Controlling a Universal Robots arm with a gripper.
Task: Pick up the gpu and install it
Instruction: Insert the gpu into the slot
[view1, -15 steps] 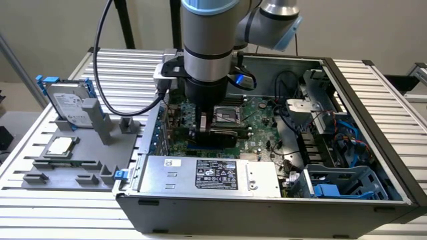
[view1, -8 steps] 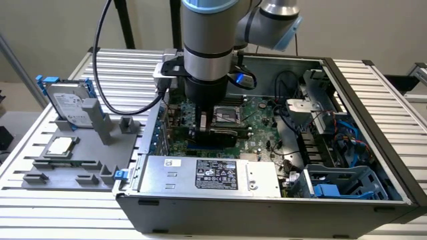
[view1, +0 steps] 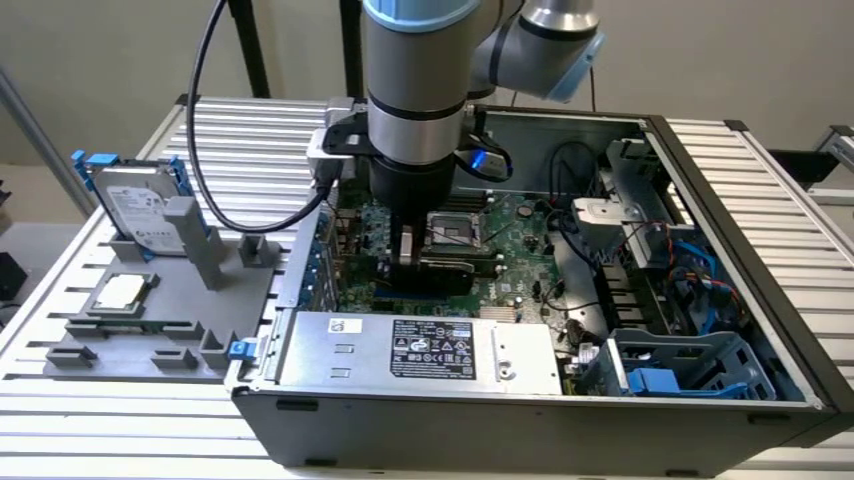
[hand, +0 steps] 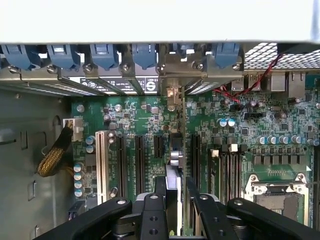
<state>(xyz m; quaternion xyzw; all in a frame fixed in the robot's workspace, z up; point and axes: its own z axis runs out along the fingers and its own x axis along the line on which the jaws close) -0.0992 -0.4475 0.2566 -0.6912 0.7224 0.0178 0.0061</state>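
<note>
The end effector (hand: 176, 192) is clamped on the gpu (hand: 175, 156), which stands on edge between the fingers (hand: 160, 200), down among the black expansion slots (hand: 139, 160) of the green motherboard (hand: 135, 115), its far end meeting the blue-clipped rear wall (hand: 30, 74) of the open computer case (view1: 534, 420).

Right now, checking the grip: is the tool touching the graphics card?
Touching. The wrist view shows the tool clamped on both faces of the edge-on card.

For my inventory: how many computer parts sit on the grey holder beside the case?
2: the silver hard drive standing at the grey holder's far end, and the small square chip lying flat nearer the camera. Its slots may hide others.
</note>
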